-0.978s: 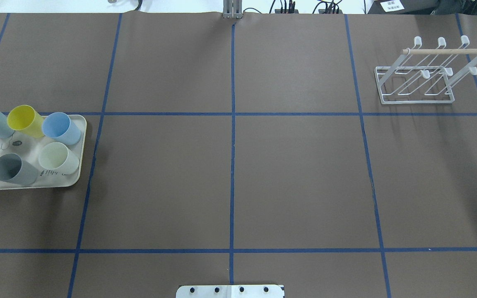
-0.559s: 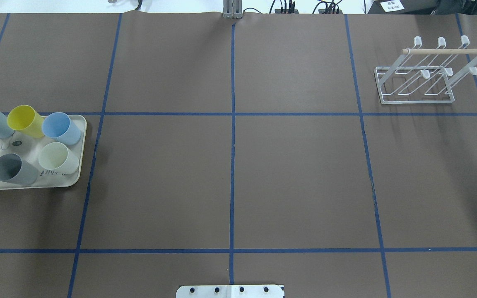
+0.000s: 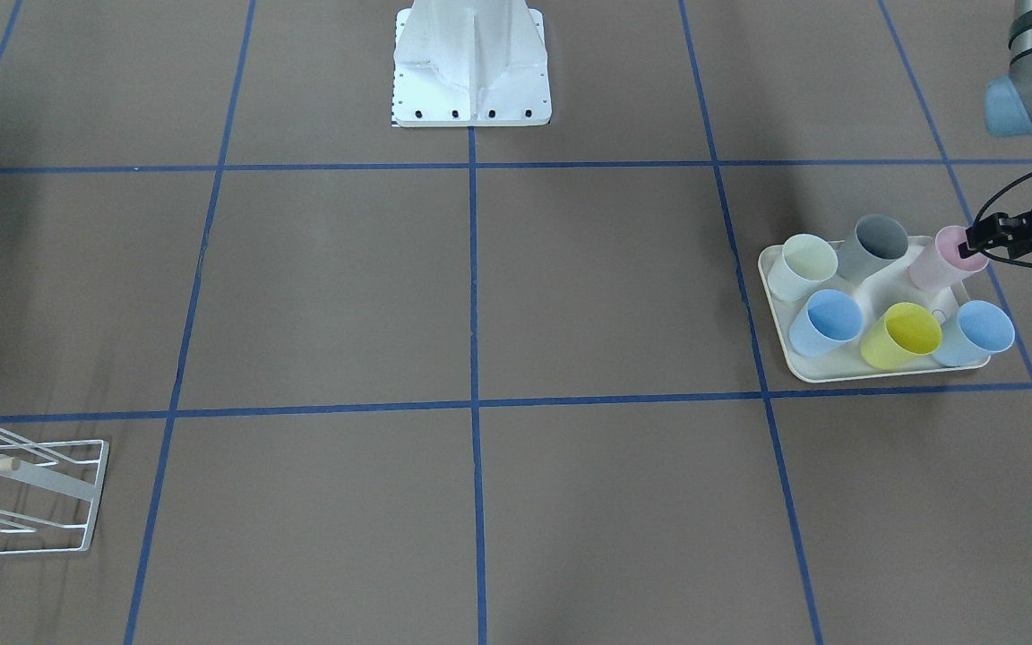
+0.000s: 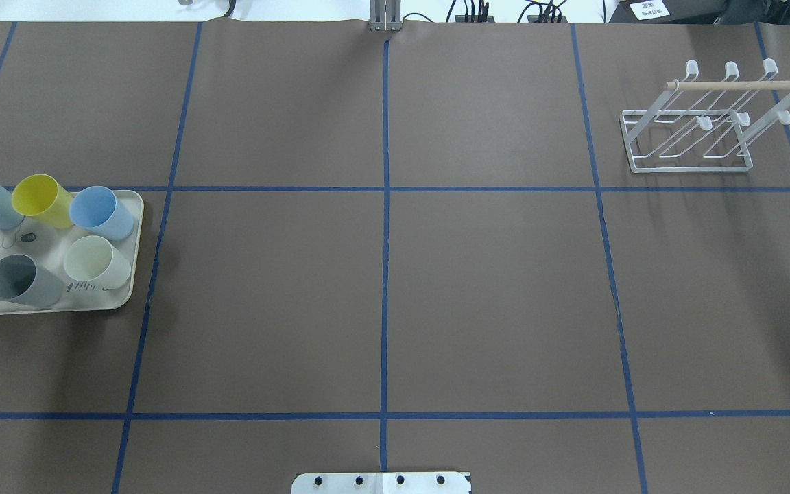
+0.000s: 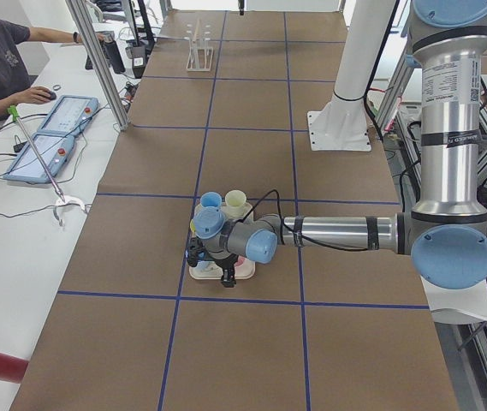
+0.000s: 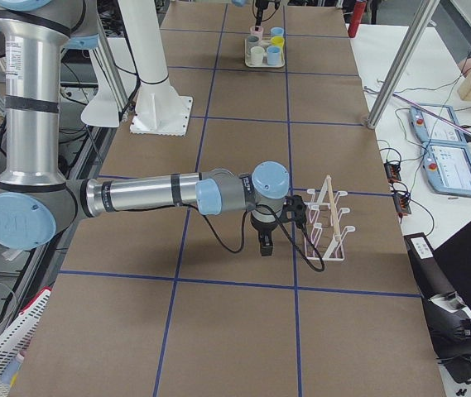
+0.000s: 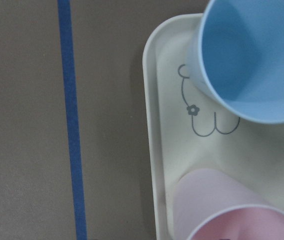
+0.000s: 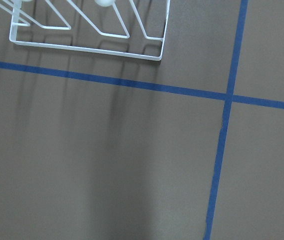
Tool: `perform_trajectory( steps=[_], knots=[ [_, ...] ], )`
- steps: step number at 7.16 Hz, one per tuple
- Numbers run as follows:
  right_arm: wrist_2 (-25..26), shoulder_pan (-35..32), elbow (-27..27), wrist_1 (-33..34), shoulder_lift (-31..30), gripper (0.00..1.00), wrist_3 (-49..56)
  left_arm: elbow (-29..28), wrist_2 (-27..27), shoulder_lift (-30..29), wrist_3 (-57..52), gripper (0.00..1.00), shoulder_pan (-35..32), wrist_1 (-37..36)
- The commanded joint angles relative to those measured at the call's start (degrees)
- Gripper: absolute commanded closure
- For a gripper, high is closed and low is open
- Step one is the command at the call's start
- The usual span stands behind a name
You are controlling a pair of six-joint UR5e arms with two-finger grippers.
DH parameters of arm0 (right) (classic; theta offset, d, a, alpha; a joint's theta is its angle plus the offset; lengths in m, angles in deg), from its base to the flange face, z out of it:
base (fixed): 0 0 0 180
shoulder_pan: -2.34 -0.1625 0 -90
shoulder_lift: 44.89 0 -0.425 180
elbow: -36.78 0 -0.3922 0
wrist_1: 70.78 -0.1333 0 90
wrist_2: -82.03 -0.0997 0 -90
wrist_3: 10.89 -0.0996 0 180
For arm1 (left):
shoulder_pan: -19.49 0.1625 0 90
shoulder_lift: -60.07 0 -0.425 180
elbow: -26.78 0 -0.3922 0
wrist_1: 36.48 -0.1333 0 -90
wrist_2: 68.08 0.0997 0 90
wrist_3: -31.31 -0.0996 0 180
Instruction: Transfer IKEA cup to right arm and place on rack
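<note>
Currently six cups are standing upright, mouths up, on one cream tray (image 4: 49, 243) at the robot's left end of the surface (image 4: 491, 295): two blue (image 3: 825, 322) (image 3: 975, 331), one yellow (image 3: 903, 334), one cream (image 3: 803, 266), one grey (image 3: 874, 246) and one pink cup (image 3: 939, 262). They are sitting in two rows of three, with the pink cup in the corner nearest the robot and the surface's left end. The left arm (image 5: 337, 231) is reaching out low over the tray, and the left pincer (image 3: 982, 240) is hanging right at the pink cup's rim. In the front view its tip is overlapping that rim, and it's still apart, not clamped on the cup, but I can't tell whether it's closing. The left wrist camera is looking down on the pink cup, one blue cup and the tray's drawn outline. One white wire rack (image 4: 705, 122) is sitting at the opposite, right end, far side, well apart from the tray, carrying six upturned prongs and one wooden rod (image 4: 738, 85), with no cup on it. The right arm (image 6: 136, 194) is stretching out low with the right pincer (image 6: 266, 246) pointing down just beside the rack; its state can't be told from here.
</note>
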Motion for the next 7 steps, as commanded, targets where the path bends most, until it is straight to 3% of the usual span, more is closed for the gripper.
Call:
perform_trajectory(
  steps=[1,3,5,7],
  knots=[
    [0.02,0.05,0.0,-0.07,0.0,0.0,-0.07,0.68,-0.34,-0.12,1.29,1.0,0.06,-0.04],
    [-0.06,0.22,-0.35,-0.07,0.0,0.0,-0.16,3.05,-0.51,0.4,0.68,1.0,-0.64,-0.74],
    [-0.41,1.01,-0.26,-3.91,0.0,0.0,-0.42,4.63,-0.51,0.32,0.59,1.0,-5.37,-2.83],
    [-1.9,2.86,-0.26,-7.71,0.26,0.0,-1.3,9.98,-0.43,0.76,1.38,1.0,-8.7,-3.9]
  ],
)
